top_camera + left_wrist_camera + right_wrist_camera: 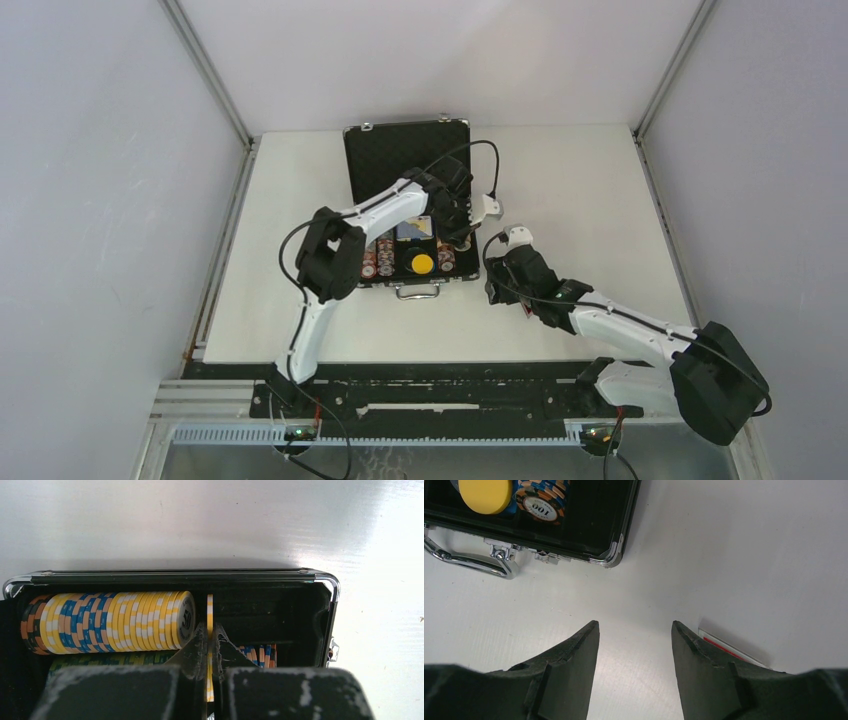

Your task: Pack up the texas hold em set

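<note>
1. The left gripper pinches one yellow-and-white chip on edge. This is probably so the chip can slide down into the slot beside the row of chips at its 9 o'clock.
2. The right gripper hangs over the table with its fingers spread and empty. The case is at its 11 o'clock, so the gripper seems parked out of the way.
3. The case lies open with its lid at 12 o'clock. Its tray holds chip rows, a yellow button and a short chip stack.

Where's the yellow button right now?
In the overhead view, the yellow button lies inside the open briefcase, just behind its handle, left of a chip stack.
</note>
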